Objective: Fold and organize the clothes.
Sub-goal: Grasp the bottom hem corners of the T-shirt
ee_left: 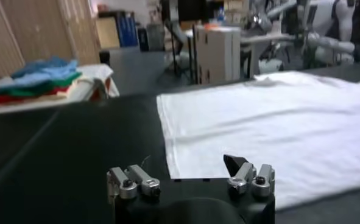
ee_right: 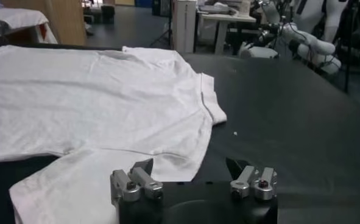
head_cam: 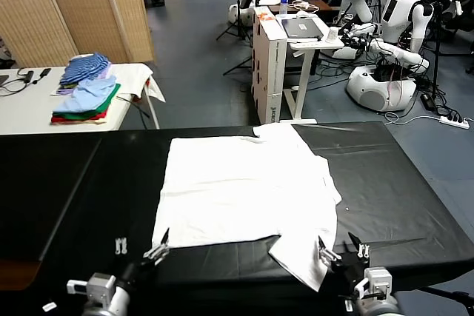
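A white T-shirt (head_cam: 248, 186) lies spread flat on the black surface (head_cam: 89, 183), its near sleeve reaching toward the front edge on the right side. The left gripper (head_cam: 141, 249) hovers with jaws wide at the shirt's near left corner, holding nothing. The right gripper (head_cam: 341, 251) waits just beside the near sleeve, jaws also wide and empty. A stack of folded clothes (head_cam: 85, 94) sits on a white table (head_cam: 29, 101) well apart.
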### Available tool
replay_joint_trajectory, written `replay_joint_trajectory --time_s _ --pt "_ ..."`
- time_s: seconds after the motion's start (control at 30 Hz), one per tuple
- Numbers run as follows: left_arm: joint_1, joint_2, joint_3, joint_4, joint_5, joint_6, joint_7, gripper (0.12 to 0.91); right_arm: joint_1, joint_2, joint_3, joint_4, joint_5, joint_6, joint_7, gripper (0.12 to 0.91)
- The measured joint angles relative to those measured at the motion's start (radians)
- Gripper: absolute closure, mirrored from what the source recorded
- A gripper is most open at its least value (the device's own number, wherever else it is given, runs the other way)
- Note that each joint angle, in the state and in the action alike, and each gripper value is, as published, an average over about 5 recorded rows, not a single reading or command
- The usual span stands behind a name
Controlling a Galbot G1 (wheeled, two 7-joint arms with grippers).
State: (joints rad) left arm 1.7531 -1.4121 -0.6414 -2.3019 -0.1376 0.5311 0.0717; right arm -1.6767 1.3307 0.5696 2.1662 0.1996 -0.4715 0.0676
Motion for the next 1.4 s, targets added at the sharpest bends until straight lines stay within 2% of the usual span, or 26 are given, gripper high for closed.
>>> replay_joint_trajectory --time_s 0.13,0.3,0.5,0.6,0.7,0.87,0.93,1.03,1.1,1.2,1.4 --pt "-0.012 -0.002 -0.001 0.016 -0.013 0.033 -0.023 0.123 0.006 0.003 -0.007 -0.009 0.002 0.002 0.005 0.118" --pt "-0.024 -0.003 0.0 0.042 0.009 0.032 -0.032 0.123 0.002 0.007 -0.009 -0.011 0.002 0.008 0.01 0.118" --pt "-0.039 -0.002 0.001 0.066 -0.014 0.038 -0.036 0.125 -0.005 0.012 -0.006 -0.009 0.002 0.014 0.018 0.118" --pt "-0.041 -0.004 0.006 0.076 -0.025 0.043 -0.041 0.151 -0.003 0.014 -0.005 -0.009 0.002 0.014 0.023 0.118" --pt "-0.04 -0.005 0.012 0.08 -0.033 0.048 -0.044 0.206 -0.005 0.016 -0.007 -0.006 0.002 0.015 0.029 0.118" --pt "-0.038 -0.004 0.017 0.079 -0.035 0.05 -0.043 0.416 -0.014 0.022 -0.009 0.002 0.002 0.016 0.041 0.119" --pt "-0.036 -0.003 0.018 0.077 -0.034 0.05 -0.043 0.461 -0.016 0.024 -0.008 0.003 0.001 0.017 0.044 0.135" --pt "-0.028 -0.003 0.022 0.07 -0.033 0.05 -0.043 0.475 -0.018 0.026 -0.007 0.003 0.0 0.017 0.047 0.244" --pt "-0.021 -0.004 0.026 0.063 -0.033 0.049 -0.043 0.477 -0.021 0.027 -0.009 0.003 -0.002 0.017 0.048 0.356" --pt "-0.017 -0.006 0.035 0.057 -0.032 0.049 -0.043 0.482 -0.026 0.029 -0.013 0.005 -0.007 0.017 0.049 0.481" --pt "-0.011 -0.009 0.048 0.056 -0.025 0.05 -0.042 0.532 -0.033 0.032 -0.015 0.01 -0.015 0.015 0.052 0.672"
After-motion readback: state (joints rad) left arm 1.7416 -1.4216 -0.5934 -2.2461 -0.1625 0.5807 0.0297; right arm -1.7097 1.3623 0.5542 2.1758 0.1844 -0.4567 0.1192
